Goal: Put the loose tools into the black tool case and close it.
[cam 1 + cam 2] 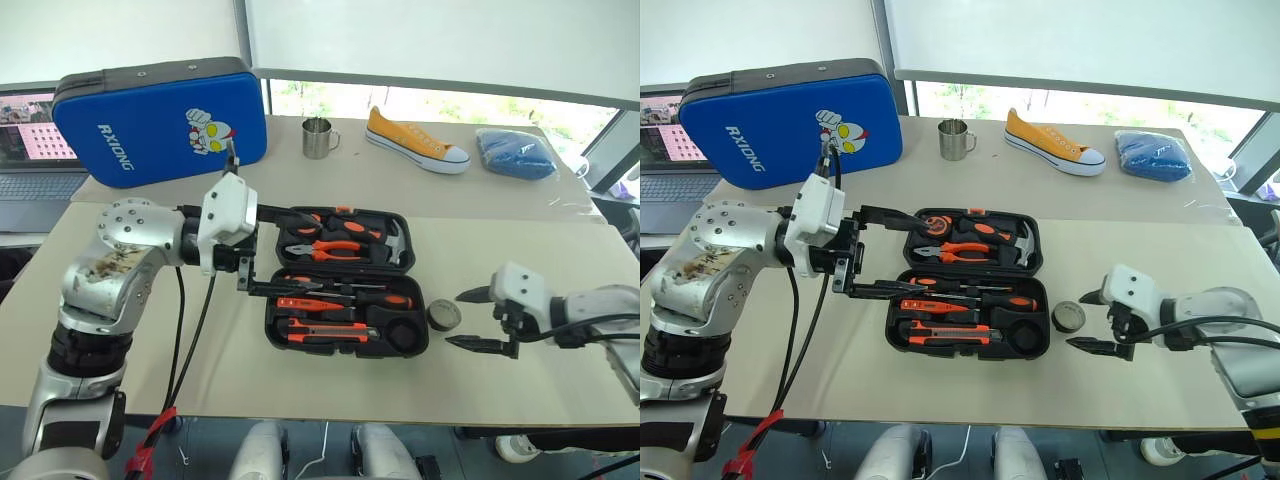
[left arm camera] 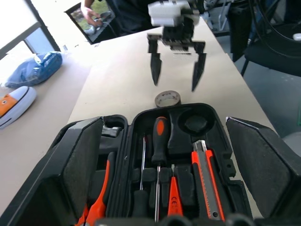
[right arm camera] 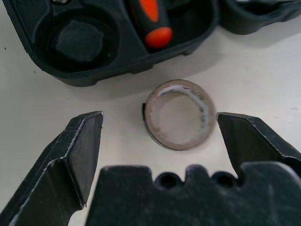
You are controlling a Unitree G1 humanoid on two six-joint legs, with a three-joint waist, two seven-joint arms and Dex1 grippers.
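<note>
Black moulded-plastic tool case (image 1: 345,325) lies open on the beige table (image 1: 560,250), screwdrivers and knife seated inside. Small round tape roll (image 3: 178,114) sits loose beside it, between the spread fingers of the right gripper (image 1: 480,319), untouched. Left gripper (image 1: 868,250) is wide open, empty, over the case's left edge.

Bare table (image 1: 520,385) surrounds tape roll (image 1: 443,316) beside case (image 1: 345,325).

The tool case (image 1: 345,281) lies open on the worktop (image 1: 540,260). The tape roll (image 1: 443,316) sits just right of the case, beside its near half. The left pincer (image 1: 290,250) hangs over the case's left edge; the right pincer (image 1: 462,320) is just right of the roll.
</note>
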